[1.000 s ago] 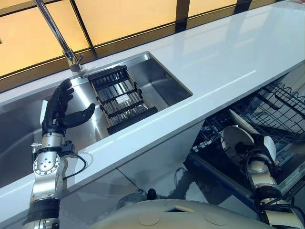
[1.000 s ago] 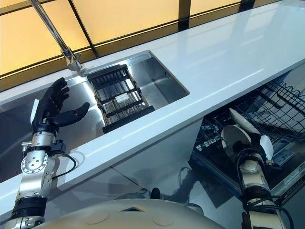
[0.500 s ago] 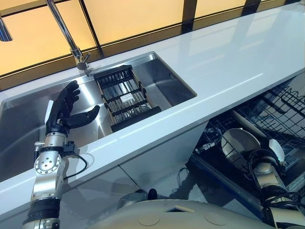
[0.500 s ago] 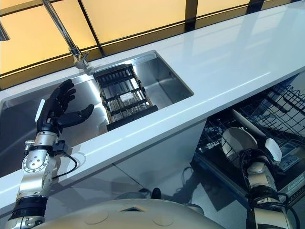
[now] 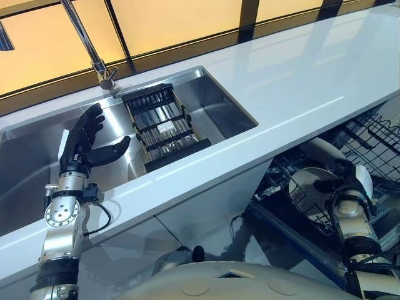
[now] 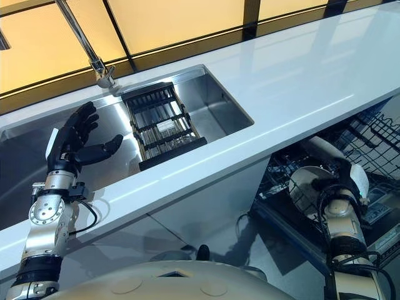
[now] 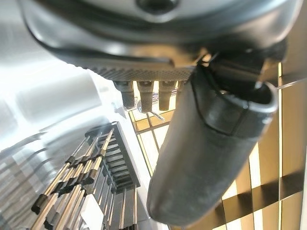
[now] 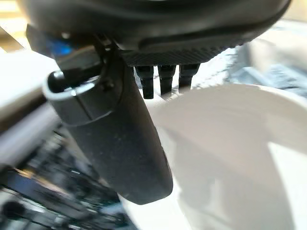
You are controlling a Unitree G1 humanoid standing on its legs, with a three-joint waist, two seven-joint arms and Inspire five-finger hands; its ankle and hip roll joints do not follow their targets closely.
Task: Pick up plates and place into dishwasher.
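Note:
A white plate (image 5: 307, 186) stands in the dishwasher's wire rack (image 5: 375, 134) at the lower right, under the counter's edge. My right hand (image 5: 354, 186) is open beside it: in the right wrist view the thumb (image 8: 120, 143) lies across the plate's face (image 8: 230, 163) and the fingers are near its rim. Another white plate (image 5: 325, 150) stands on edge in the rack just behind it. My left hand (image 5: 80, 142) is held up over the steel sink (image 5: 25, 162), open, its fingers straight and its thumb (image 7: 211, 143) stuck out, holding nothing.
A dark slatted drying rack (image 5: 161, 125) sits across the sink beside my left hand. The tall tap (image 5: 103, 74) rises behind it. The white counter (image 5: 300, 81) runs to the right above the open dishwasher, and its front edge overhangs the rack.
The whole picture has shifted a little. My right hand has opened by the plate in the dishwasher rack. My left hand has kept its place and pose.

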